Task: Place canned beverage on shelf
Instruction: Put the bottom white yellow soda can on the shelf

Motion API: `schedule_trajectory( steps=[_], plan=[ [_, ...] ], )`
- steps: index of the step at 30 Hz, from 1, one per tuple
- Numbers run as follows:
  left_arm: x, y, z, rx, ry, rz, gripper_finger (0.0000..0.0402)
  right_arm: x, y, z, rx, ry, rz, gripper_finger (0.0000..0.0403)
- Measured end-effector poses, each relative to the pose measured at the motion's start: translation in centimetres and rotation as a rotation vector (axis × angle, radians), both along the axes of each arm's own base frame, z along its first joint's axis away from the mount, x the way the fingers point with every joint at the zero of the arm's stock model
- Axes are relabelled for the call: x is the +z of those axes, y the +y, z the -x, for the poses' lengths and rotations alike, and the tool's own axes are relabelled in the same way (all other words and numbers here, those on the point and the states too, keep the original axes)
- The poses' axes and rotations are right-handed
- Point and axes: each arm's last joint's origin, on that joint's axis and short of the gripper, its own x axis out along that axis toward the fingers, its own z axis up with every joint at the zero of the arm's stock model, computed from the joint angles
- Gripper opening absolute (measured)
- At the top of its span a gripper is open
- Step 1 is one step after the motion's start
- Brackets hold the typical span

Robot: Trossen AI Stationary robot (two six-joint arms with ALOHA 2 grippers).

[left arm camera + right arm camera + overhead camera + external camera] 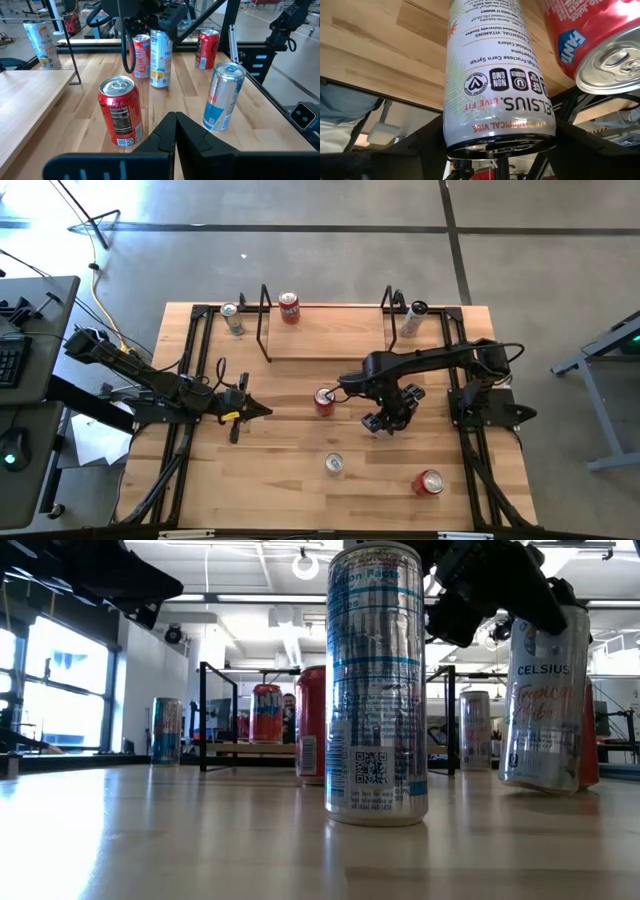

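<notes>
The left gripper (258,410) waits shut and empty, well off to the right gripper's left. The right gripper (390,418) sits over the top of a tall white can (545,710), which leans with its base on the table. Whether that can is gripped cannot be told.

The shelf (330,340) lies beyond this gripper, well apart. The grip probably needs to be square and firm before lifting. The can should rise clear of the red soda can (600,45) just beside it, then pass between the wire ends.

Eight cans can be counted:
- the white one
- the soda can
- a red can (289,308) on the shelf
- a silver can (232,318) left of the shelf
- a pale can (413,318) right of the shelf
- a red can (324,401) just left of the gripper
- a silver can (333,465) nearer the table's front
- a red can (428,482) nearer the table's front

There is one shelf.
</notes>
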Motion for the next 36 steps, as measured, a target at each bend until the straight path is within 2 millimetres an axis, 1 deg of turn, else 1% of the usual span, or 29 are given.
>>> schedule_trajectory(
  steps=[8, 19, 22, 26, 31, 36],
  plan=[
    [0.0, 0.0, 0.0, 0.0, 0.002, 0.0, 0.0, 0.0, 0.0, 0.0, 0.009, -0.007, 0.001, 0.029],
    [0.0, 0.0, 0.0, -0.001, 0.005, -0.001, 0.0, 0.0, 0.0, -0.3, 0.011, -0.042, 0.003, 0.0294],
    [0.0, 0.0, 0.0, -0.001, 0.005, -0.001, 0.0, 0.7, 0.0, -0.7, 0.018, -0.079, 0.006, 0.0294],
    [0.0, 0.0, 0.0, -0.001, 0.005, -0.002, 0.0, 2.5, -0.1, -1.5, 0.044, -0.161, 0.061, 0.0294],
    [-0.1, 0.0, 0.0, -0.001, 0.005, -0.002, 0.0, 4.6, 0.2, -1.9, 0.135, -0.25, 0.171, 0.0294],
    [-0.1, 0.0, 0.0, 0.0, 0.006, -0.002, 0.0, 6.0, 0.6, -2.2, 0.253, -0.345, 0.26, 0.0294]
  ],
)
